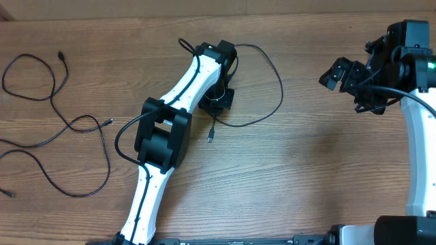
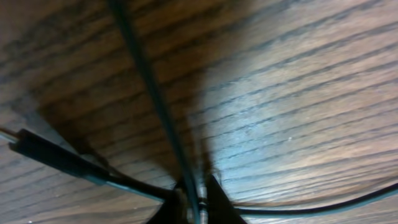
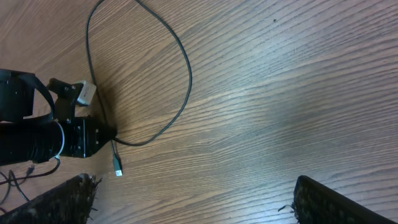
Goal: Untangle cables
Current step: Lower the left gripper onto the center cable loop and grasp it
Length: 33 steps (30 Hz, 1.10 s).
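Left gripper clamps cable between fingertips; right gripper spread wide, well apart from cable.

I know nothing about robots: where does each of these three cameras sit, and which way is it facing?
Overhead: above the table, looking straight down; shows left arm, right arm, left tool, right tool and the loose cables.
Left wrist: low against the table, looking along its own fingertips, closed on the looped cable.
Right wrist: raised, tilted down at the table; its own spread fingers edge the bottom.
Shared: right wrist and overhead both show the left tool, the looped cable and its plug.
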Tool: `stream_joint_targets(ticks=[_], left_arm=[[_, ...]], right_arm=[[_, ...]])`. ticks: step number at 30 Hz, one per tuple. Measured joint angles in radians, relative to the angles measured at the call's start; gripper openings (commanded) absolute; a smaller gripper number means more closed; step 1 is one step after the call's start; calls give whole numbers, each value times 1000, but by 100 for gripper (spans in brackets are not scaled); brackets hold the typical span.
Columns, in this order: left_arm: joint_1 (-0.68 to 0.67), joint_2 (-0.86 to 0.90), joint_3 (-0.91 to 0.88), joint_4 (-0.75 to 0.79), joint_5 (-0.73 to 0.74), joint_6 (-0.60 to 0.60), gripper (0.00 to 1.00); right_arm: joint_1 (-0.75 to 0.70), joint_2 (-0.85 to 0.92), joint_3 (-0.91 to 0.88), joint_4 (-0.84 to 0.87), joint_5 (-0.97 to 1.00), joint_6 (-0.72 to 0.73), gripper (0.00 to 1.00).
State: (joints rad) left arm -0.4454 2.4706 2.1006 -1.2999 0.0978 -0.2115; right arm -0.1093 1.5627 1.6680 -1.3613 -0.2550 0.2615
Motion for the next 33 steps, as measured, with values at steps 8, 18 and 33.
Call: stream_joint_targets(ticks=[8, 18, 33], left_arm=[[-5, -25, -39, 48, -36, -27, 84], [-4, -26, -34, 26, -122, -31, 100], [3, -24, -13, -23, -193, -231, 99]], right_arm=[[0, 0, 0, 0, 0, 0, 100], [0, 0, 0, 7, 0, 0, 100], [0, 0, 0, 7, 0, 0, 100]])
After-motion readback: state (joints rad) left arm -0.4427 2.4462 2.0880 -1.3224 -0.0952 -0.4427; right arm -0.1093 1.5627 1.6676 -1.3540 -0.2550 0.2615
